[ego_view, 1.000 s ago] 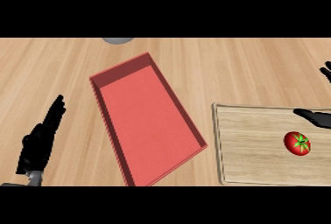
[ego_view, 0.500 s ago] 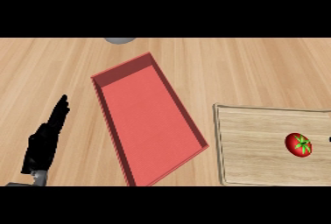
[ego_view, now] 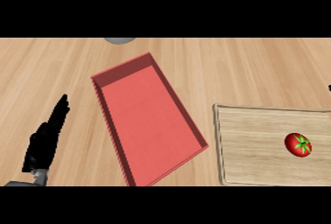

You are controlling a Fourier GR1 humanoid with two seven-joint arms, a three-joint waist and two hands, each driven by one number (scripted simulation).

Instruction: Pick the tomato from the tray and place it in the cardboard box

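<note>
Counter (ego_view: pixel 258 65): light wood planks, seen steeply from above.
Red box (ego_view: pixel 152 127): shallow and open-topped, lying at a slant in the middle of the counter.
Wooden tray (ego_view: pixel 258 131): pale, with a raised rim, just right of the red box.
Tomato (ego_view: pixel 298 145): red with a green stem star, lying on the tray's right part, well apart from both hands.
Left hand (ego_view: pixel 45 140): black, fingers straight and released, holding nothing, left of the box.
Right hand (ego_view: pixel 329 88): only a dark sliver at the right edge; cannot tell its state.
Grey object (ego_view: pixel 119 40): rounded, cut off at the top edge.
</note>
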